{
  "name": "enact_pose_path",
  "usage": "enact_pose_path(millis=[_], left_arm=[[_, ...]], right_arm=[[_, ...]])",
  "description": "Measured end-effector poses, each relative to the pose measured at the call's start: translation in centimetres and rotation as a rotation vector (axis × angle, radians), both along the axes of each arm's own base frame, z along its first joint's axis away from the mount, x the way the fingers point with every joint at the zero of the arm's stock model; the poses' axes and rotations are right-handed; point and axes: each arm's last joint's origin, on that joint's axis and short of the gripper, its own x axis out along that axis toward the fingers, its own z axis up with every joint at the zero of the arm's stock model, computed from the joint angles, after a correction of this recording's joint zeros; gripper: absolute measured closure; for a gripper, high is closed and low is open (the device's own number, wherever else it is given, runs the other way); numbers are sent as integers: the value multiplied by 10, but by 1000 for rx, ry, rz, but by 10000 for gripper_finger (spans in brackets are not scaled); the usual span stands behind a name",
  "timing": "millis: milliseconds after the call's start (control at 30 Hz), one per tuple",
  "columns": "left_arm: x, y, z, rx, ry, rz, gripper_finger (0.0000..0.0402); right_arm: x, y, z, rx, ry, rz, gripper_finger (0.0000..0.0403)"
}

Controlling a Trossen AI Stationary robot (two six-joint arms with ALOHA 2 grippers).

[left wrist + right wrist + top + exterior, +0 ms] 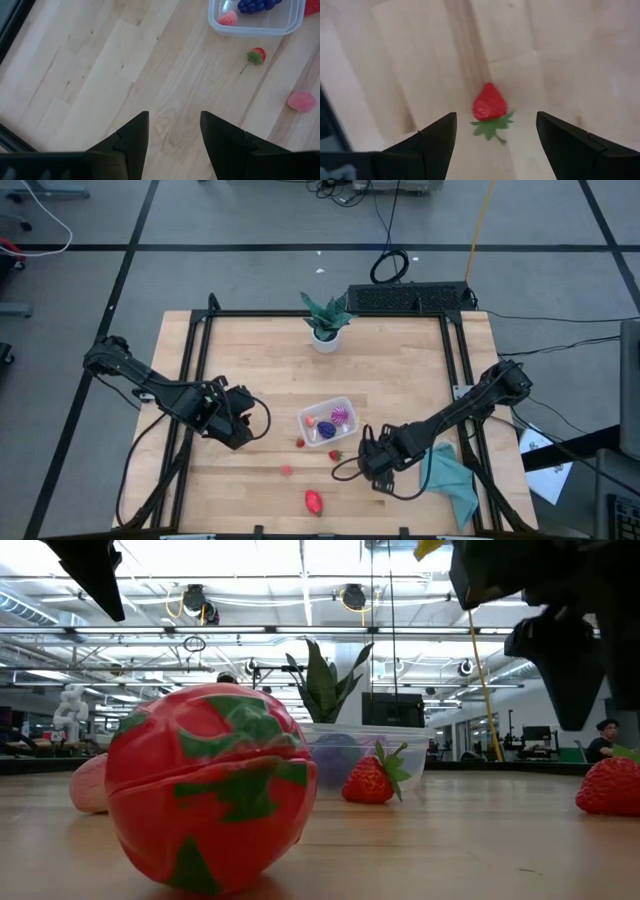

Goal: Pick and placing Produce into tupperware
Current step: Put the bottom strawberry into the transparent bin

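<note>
The clear tupperware sits mid-table holding purple fruits and a small pink one. On the wood near it lie a strawberry, a second strawberry, a pink fruit and a red-and-green dragon fruit, which looms large in the low view. My right gripper is open, just right of the second strawberry, which lies on the table ahead of and between its fingers, untouched. My left gripper is open over bare wood left of the tupperware.
A green potted plant stands near the far edge. A teal cloth lies at the table's right near corner, under the right arm. Black frame rails run along both sides of the table. Bare wood lies between plant and tupperware.
</note>
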Motion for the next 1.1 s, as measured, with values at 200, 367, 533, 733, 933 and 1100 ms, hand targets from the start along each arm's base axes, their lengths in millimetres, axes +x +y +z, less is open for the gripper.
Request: enact_pose_path(millis=[200,367,533,733,933,1100], left_arm=[[0,0,0,-1,-1,1,217],[0,0,0,-1,-2,1,217],[0,0,0,-2,-3,1,217],[0,0,0,-2,-4,1,218],[0,0,0,-3,-5,1,218],[0,0,0,-3,-5,0,217]], right_arm=[[1,-3,-11,37,-25,7,140],[3,-5,-15,69,-37,12,140],[-1,-7,-22,59,-19,17,140],[0,-7,-24,68,-43,32,140],[-1,-10,-28,64,-33,27,140],[-5,-11,-35,62,-21,23,140]])
